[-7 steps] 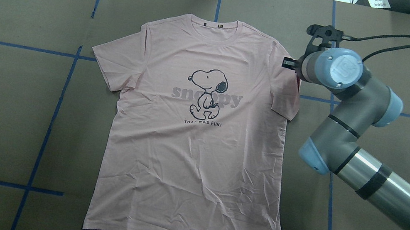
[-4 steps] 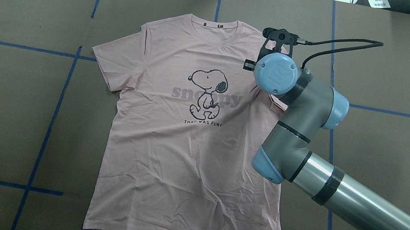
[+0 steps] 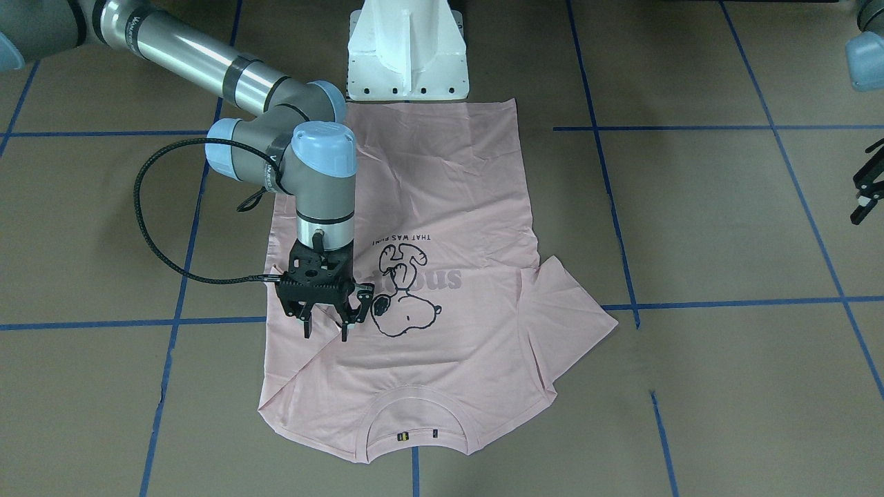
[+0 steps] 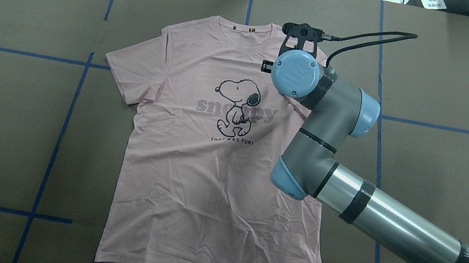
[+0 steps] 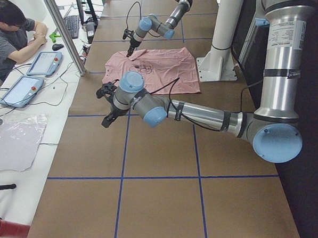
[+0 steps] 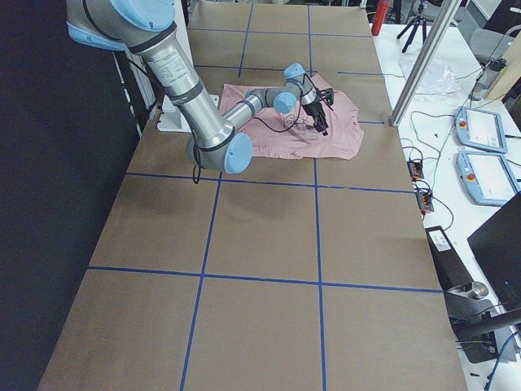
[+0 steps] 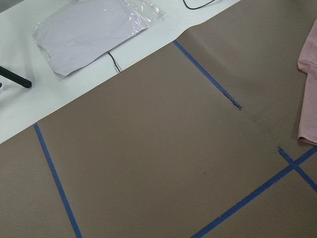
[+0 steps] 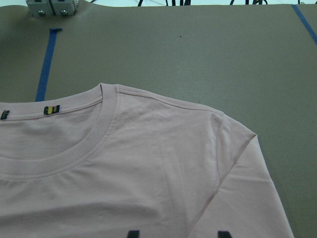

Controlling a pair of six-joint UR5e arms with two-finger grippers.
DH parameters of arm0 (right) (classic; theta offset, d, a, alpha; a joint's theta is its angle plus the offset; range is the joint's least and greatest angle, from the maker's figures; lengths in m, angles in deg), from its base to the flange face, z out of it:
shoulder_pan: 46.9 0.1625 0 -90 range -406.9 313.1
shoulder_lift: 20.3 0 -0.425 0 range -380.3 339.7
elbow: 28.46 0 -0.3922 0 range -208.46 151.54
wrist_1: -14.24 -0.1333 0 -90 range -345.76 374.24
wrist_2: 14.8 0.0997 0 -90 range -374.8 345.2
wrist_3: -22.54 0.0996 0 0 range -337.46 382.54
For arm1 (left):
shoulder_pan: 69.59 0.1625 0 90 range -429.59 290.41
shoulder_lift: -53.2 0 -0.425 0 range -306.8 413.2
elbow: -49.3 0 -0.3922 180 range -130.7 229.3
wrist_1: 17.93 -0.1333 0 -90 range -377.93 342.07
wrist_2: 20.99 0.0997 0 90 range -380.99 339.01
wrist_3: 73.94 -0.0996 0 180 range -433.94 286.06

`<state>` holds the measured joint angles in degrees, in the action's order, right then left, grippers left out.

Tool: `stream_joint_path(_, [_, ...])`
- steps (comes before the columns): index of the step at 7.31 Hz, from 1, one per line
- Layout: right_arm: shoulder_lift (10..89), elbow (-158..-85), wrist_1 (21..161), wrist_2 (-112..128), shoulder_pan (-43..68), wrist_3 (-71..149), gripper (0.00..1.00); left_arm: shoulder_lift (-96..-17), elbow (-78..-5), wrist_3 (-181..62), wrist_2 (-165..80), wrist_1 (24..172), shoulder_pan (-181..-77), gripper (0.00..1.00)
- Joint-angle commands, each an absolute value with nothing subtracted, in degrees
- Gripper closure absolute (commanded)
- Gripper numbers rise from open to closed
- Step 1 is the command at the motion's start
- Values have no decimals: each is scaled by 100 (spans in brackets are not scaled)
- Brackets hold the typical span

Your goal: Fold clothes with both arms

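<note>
The pale pink T-shirt [image 4: 208, 170] lies flat, print up, with its collar [image 3: 414, 414] away from the robot. Its right sleeve is folded in over the chest, leaving a slanted crease [image 3: 290, 373]. The other sleeve [image 3: 573, 310] lies spread out. My right gripper [image 3: 324, 333] points down just over the folded sleeve beside the dog print [image 3: 404, 304]. In the right wrist view its fingertips [image 8: 132, 233] stand apart, open, with the shirt [image 8: 148, 173] lying under them. My left gripper [image 3: 858, 200] hangs open, off to the side, far from the shirt.
The white pedestal base [image 3: 407, 55] stands at the shirt's hem. Blue tape lines [image 4: 67, 121] cross the brown table cover. A person [image 5: 10, 31] sits at a side desk with tablets [image 5: 44, 62]. A plastic bag [image 7: 94, 34] lies beyond the table edge.
My right arm has swung left across the shirt, carrying the right sleeve from the table onto the chest, where it lies folded.
</note>
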<state>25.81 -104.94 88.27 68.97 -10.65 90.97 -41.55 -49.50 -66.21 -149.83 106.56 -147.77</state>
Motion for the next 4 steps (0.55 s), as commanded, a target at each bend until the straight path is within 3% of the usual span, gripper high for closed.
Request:
stream_joint_path(1, [2645,-10562,8824,8478,-212,7476,0,-4452,-4861,-5049,-14444,10670,-14101,0])
stream_joint_path(4, [3678,-11333,8736,10528,1299,5425,0,-5094,-4564,-3056,-13704,10696,-12912,23])
